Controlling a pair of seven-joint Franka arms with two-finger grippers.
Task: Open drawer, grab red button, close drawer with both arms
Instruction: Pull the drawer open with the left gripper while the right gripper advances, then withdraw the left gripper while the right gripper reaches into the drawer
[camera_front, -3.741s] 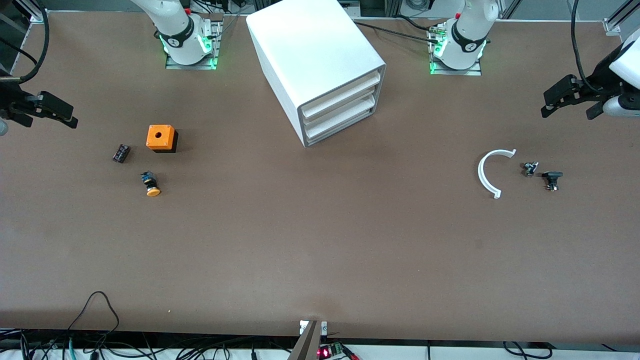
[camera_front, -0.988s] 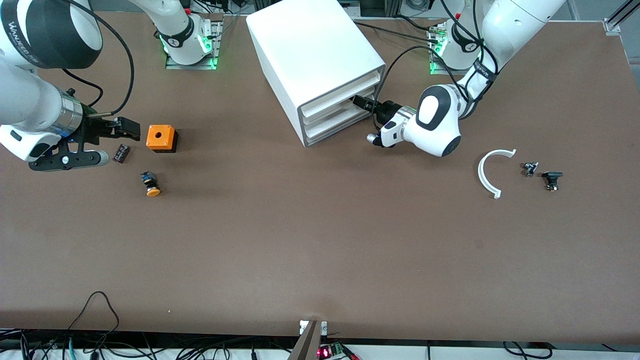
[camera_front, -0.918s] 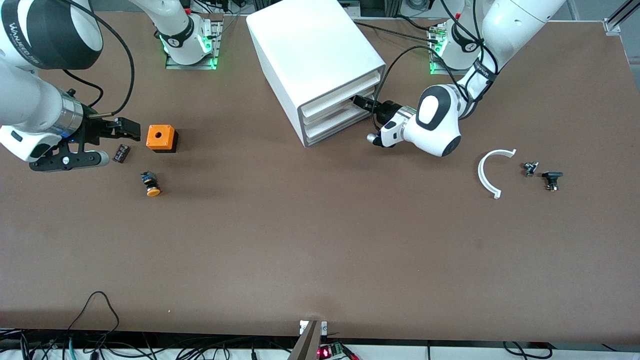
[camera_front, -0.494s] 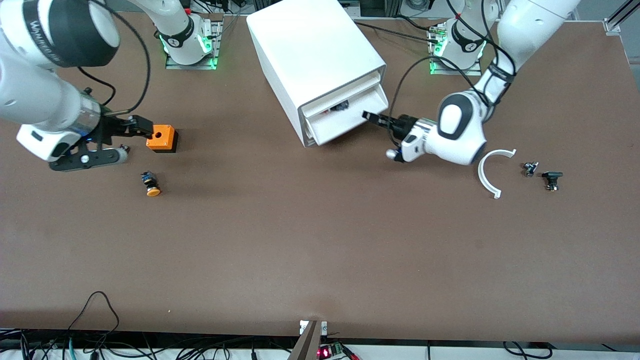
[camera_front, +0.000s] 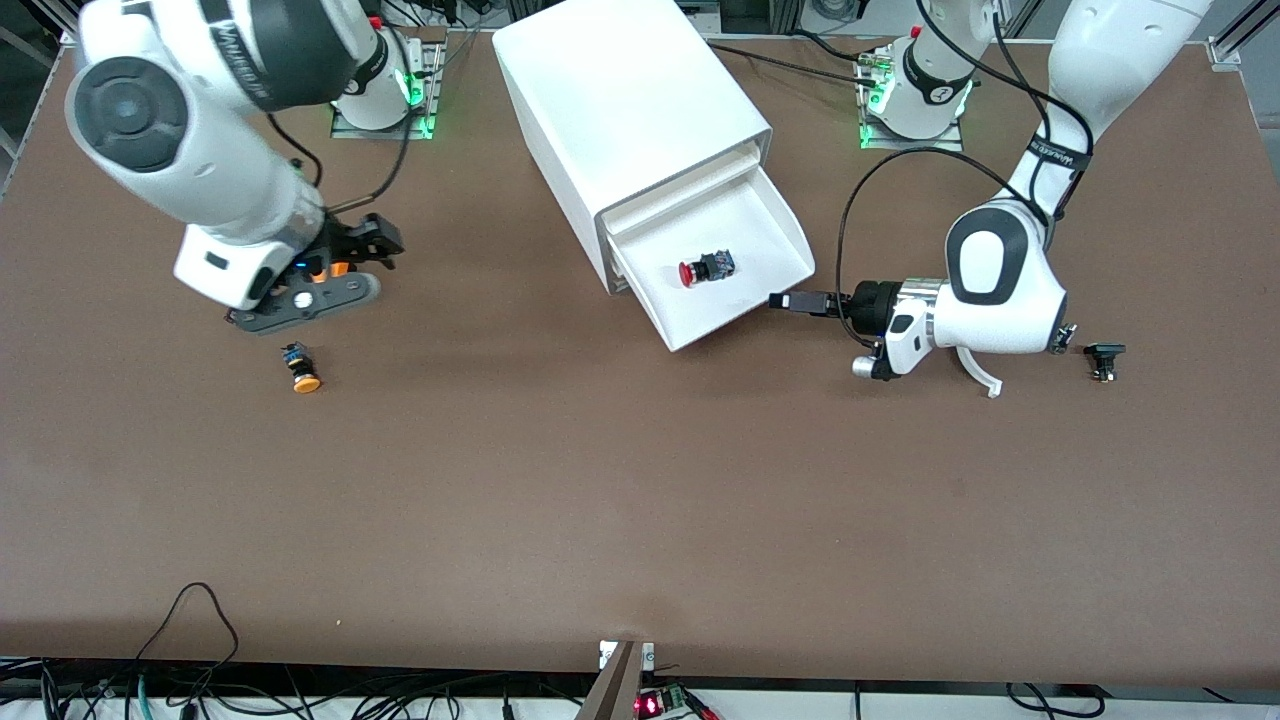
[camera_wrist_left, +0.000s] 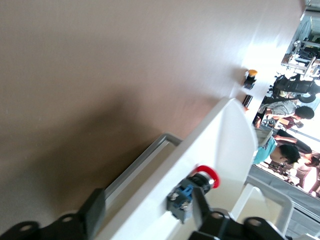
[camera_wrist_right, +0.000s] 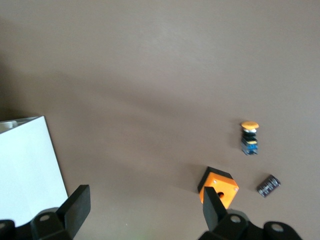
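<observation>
The middle drawer (camera_front: 760, 235) of the white cabinet (camera_front: 630, 90) stands pulled out toward the front camera. The red-capped button (camera_front: 703, 269) lies on its side on the drawer floor, also seen in the left wrist view as the button (camera_wrist_left: 192, 192). My left gripper (camera_front: 790, 300) is low at the drawer's front, at the corner toward the left arm's end, open and holding nothing. In the left wrist view its fingers (camera_wrist_left: 95, 217) stand wide apart either side of the drawer front (camera_wrist_left: 165, 200). My right gripper (camera_front: 372, 245) hangs open over the orange box (camera_wrist_right: 218, 186).
An orange-yellow capped button (camera_front: 300, 368) and a small black part (camera_wrist_right: 268, 185) lie near the orange box. A white curved piece (camera_front: 985, 378), half covered by the left arm, and small black parts (camera_front: 1103, 358) lie toward the left arm's end.
The left gripper drew the middle drawer out toward the front camera, baring the red button, then spread its fingers. The right arm swung in toward the cabinet, over the orange box.
</observation>
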